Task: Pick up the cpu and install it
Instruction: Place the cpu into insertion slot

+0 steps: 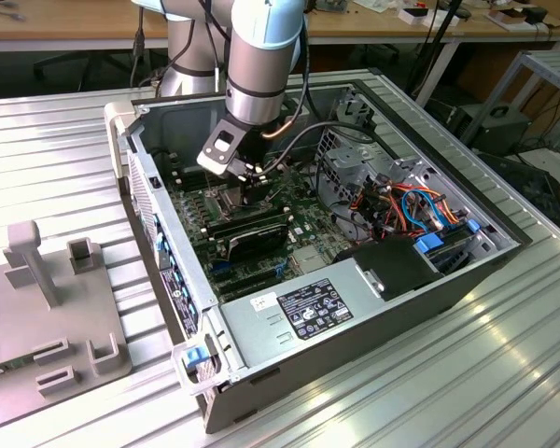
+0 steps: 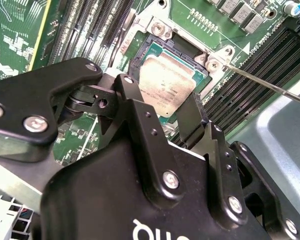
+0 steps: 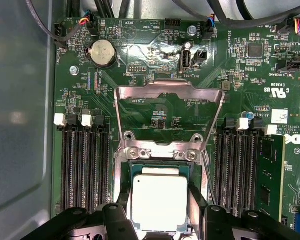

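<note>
Ribbed metal table (image 1: 65, 140), open PC case (image 1: 401, 336) | cpu (image 2: 165, 82) lies in socket (image 3: 157, 150), load plate (image 3: 167, 95) open | gripper (image 3: 160, 207) right over it, grip cannot be told | step: seating, judged; needs square alignment

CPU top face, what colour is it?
Silver-grey metal, with printed markings; the cpu shows best in the first wrist view.

In the second wrist view, one edge of the cpu (image 2: 165, 82) is covered by the black body of the claw (image 2: 157, 112), so contact between them cannot be judged. In the first wrist view, the cpu (image 3: 160, 200) is cut off by the picture's border. In the exterior view, part of the motherboard (image 1: 261, 233) is masked by the arm's wrist (image 1: 229, 149). The grey fixture (image 1: 47, 308) on the desk (image 1: 56, 140) is cropped at the exterior view's left.
</note>
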Tool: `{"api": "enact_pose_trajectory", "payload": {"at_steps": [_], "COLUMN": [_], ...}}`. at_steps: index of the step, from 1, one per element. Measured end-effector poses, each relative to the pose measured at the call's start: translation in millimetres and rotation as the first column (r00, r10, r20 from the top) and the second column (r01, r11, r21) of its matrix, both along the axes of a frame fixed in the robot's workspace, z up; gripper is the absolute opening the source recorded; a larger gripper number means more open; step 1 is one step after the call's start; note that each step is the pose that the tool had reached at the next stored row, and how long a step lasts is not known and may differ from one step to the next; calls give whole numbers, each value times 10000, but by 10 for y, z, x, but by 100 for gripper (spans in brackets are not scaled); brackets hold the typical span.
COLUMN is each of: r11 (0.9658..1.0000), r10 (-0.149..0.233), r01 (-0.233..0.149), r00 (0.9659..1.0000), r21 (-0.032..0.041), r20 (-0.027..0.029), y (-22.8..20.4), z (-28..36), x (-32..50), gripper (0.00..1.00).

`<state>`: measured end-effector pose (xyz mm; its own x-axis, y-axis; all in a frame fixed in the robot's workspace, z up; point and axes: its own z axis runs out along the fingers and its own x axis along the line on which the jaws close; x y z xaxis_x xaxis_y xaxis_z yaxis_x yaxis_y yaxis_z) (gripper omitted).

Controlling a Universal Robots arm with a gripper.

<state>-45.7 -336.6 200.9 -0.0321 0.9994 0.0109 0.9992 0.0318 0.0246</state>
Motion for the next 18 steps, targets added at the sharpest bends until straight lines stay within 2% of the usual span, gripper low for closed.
{"api": "enact_pose_trajectory", "payload": {"at_steps": [18], "r11": [10000], "r10": [0], "r01": [0], "r00": [10000], "r21": [-1], "r20": [0], "y": [-2], "z": [-26], "x": [-2], "gripper": [54]}}
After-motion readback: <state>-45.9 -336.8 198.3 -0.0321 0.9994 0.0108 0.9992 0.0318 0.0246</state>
